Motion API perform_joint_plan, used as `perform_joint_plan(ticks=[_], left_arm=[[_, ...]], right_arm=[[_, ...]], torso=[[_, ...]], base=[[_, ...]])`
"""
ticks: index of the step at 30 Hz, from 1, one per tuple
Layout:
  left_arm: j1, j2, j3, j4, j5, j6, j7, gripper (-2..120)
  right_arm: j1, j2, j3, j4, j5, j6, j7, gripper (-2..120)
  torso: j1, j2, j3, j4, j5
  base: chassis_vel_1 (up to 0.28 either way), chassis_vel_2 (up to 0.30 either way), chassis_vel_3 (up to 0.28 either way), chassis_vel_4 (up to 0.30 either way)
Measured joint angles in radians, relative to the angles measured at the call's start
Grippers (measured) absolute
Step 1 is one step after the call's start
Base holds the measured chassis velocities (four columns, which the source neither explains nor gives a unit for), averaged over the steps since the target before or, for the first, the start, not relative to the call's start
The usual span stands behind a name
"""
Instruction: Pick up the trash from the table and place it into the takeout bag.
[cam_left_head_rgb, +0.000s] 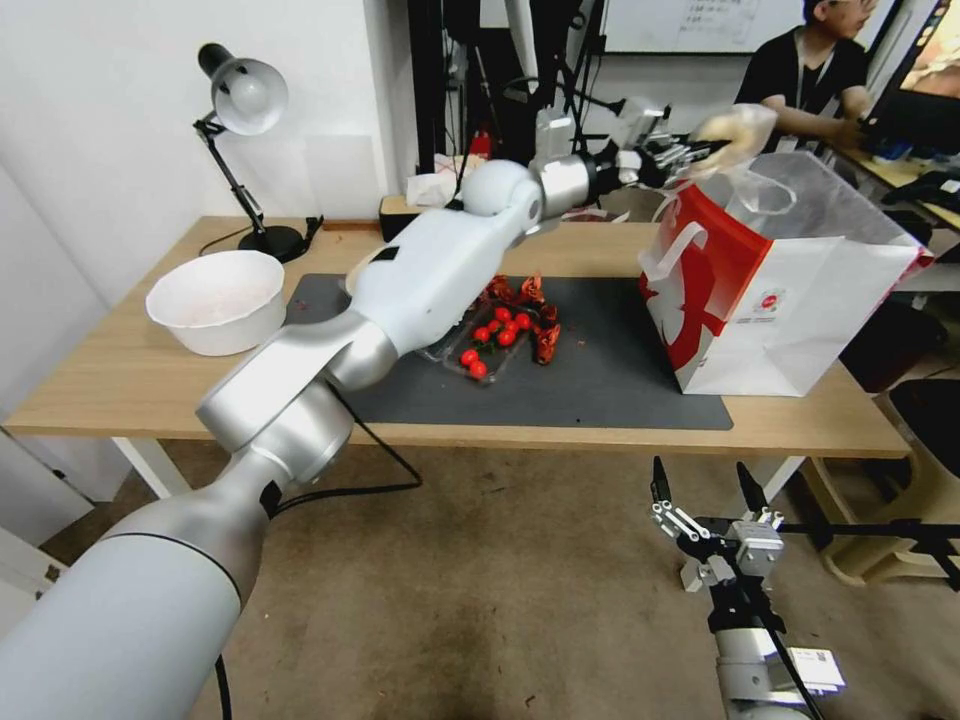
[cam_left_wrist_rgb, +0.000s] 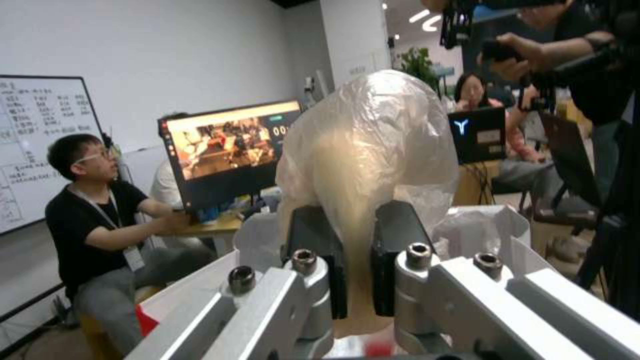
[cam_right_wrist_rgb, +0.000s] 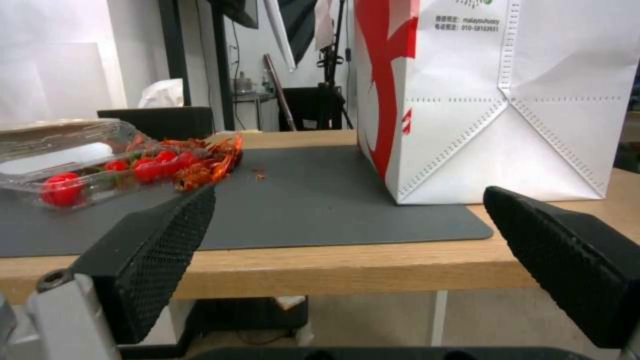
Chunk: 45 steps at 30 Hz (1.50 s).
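My left arm reaches across the table (cam_left_head_rgb: 120, 380), and its gripper (cam_left_head_rgb: 703, 151) hangs over the open top of the takeout bag (cam_left_head_rgb: 790, 300). It is shut on a piece of trash, a clear bag with a pale lump (cam_left_head_rgb: 738, 128). In the left wrist view the black fingers (cam_left_wrist_rgb: 319, 250) pinch the clear bag (cam_left_wrist_rgb: 370, 145) above the takeout bag's rim (cam_left_wrist_rgb: 480, 227). A clear tray of red tomatoes (cam_left_head_rgb: 485, 345) and red shells (cam_left_head_rgb: 545, 335) lie on the dark mat (cam_left_head_rgb: 600, 390). My right gripper (cam_left_head_rgb: 702, 482) waits open, low in front of the table; its own view shows the takeout bag (cam_right_wrist_rgb: 507, 110) and the tray (cam_right_wrist_rgb: 67, 165).
A large white bowl (cam_left_head_rgb: 215, 300) and a desk lamp (cam_left_head_rgb: 245, 100) stand at the table's left end. A dark box (cam_left_head_rgb: 400, 207) sits at the back edge. A seated person and a monitor are behind the takeout bag. A chair (cam_left_head_rgb: 920, 480) stands right of the table.
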Motion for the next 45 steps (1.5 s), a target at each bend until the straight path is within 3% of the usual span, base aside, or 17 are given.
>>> perform_joint_plan(ticks=[4,11,13,19,23,25,28,30,35,39,45], left_arm=[[-0.013,0.002,0.073,-0.034,0.004,0.011,-0.04,5],[-0.027,0.002,0.123,-0.066,0.003,0.026,-0.101,5],[-0.03,0.003,0.155,-0.075,0.058,0.045,-0.128,5],[-0.042,0.003,0.178,-0.071,0.129,0.065,-0.129,7],[-0.054,0.003,0.185,-0.069,0.143,0.068,-0.126,19],[-0.063,0.003,0.186,-0.075,0.145,0.07,-0.127,31],[-0.065,0.003,0.186,-0.078,0.144,0.072,-0.128,36],[-0.068,0.004,0.186,-0.083,0.143,0.073,-0.129,48],[-0.071,0.004,0.184,-0.088,0.141,0.074,-0.129,61],[-0.073,0.005,0.183,-0.089,0.14,0.074,-0.128,84],[-0.073,0.004,0.182,-0.107,0.136,0.074,-0.148,97]], right_arm=[[-0.002,0.0,-0.001,0.0,-0.001,0.001,0.0,100],[-0.003,0.003,-0.003,0.002,-0.003,0.002,0.0,100],[-0.014,0.004,0.002,0.003,-0.004,0.013,0.0,100],[-0.013,0.003,0.003,0.001,-0.004,0.016,0.0,100],[-0.009,0.0,0.003,0.001,-0.004,0.013,0.0,100],[-0.007,-0.001,0.003,0.001,-0.003,0.01,0.0,100],[-0.007,-0.002,0.003,0.001,-0.003,0.01,0.0,100],[-0.006,-0.002,0.003,0.001,-0.003,0.01,0.0,100],[-0.006,-0.001,0.003,0.0,-0.003,0.01,0.0,100],[-0.006,-0.003,0.004,-0.001,-0.002,0.01,0.0,100],[-0.006,-0.004,0.004,-0.002,-0.001,0.01,0.0,100]], torso=[[0.0,0.0,0.0,-0.0001,0.0],[0.0,0.0,0.0,-0.0001,0.0],[0.0,0.0,0.0,0.0,0.0],[0.0,0.0,0.0,-0.0001,0.0],[0.0,0.0,0.0,0.0,-0.0001],[0.0,0.0,0.0,-0.0001,0.0],[0.0,0.0,0.0,-0.0001,0.0],[0.0,0.0,0.0,-0.0001,0.0],[0.0,0.0,0.0,-0.0002,0.0],[0.0,0.0,0.0,0.0,-0.0001],[0.0,0.0,0.0,-0.0002,0.0]], base=[[0.0,0.0,0.0,0.0],[0.0,0.0,0.0,0.0],[0.0,0.0,0.0,0.0],[0.0,0.0,0.0,0.0],[0.0,0.0,0.0,0.0],[0.0,0.0,0.0,0.0],[0.0,0.0,0.0,0.0],[0.0,0.0,0.0,0.0],[0.0,0.0,0.0,0.0],[0.0,0.0,0.0,0.0],[0.0,0.0,0.0,0.0]])
